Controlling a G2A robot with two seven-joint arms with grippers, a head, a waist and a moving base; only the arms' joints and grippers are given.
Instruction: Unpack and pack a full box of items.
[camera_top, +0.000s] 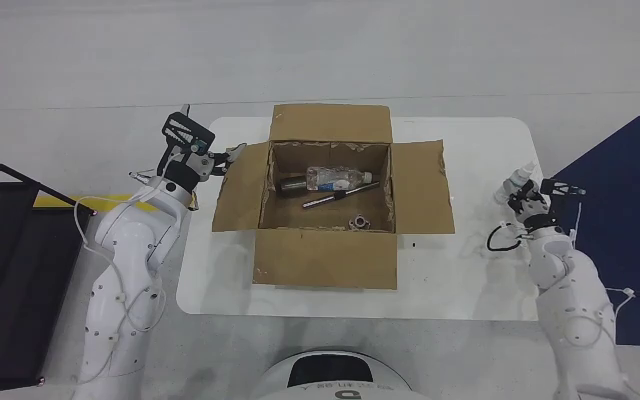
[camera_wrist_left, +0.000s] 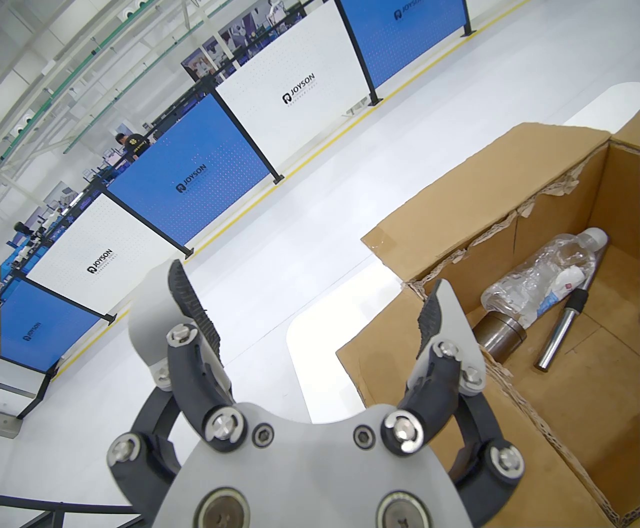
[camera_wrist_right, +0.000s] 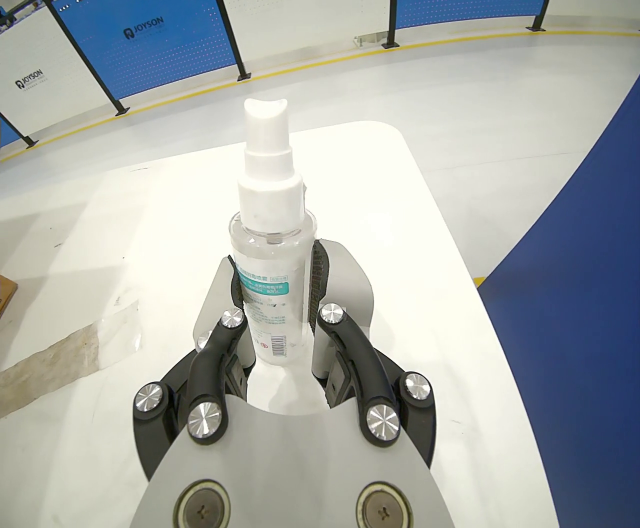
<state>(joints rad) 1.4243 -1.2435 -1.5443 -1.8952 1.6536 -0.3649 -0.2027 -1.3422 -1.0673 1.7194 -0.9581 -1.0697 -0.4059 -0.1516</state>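
The left fingers (camera_top: 236, 151) were observed in the top view spread wide with nothing between them, just beside the left flap of the open cardboard box (camera_top: 330, 258). The box was located mid-worktop (camera_top: 480, 270). A crumpled plastic bottle (camera_top: 335, 178), a dark cylinder (camera_top: 290, 183), a metal rod (camera_top: 340, 195) and a small metal fitting (camera_top: 356, 220) were contained in it. The right fingers (camera_top: 527, 203) were positioned near the worktop's right edge, well apart from the box, pinching a spray bottle (camera_top: 513, 184).

In the left wrist view, the left fingers (camera_wrist_left: 194, 305) were shown apart and empty by the box (camera_wrist_left: 550, 425) flap. The plastic bottle (camera_wrist_left: 545, 275), cylinder (camera_wrist_left: 500, 340) and rod (camera_wrist_left: 560, 332) were seen lying together on the box floor.

In the right wrist view, the right fingers (camera_wrist_right: 318, 280) were clamped on the lower body of the upright spray bottle (camera_wrist_right: 272, 240), with its white pump head uppermost, over the worktop (camera_wrist_right: 150, 210).
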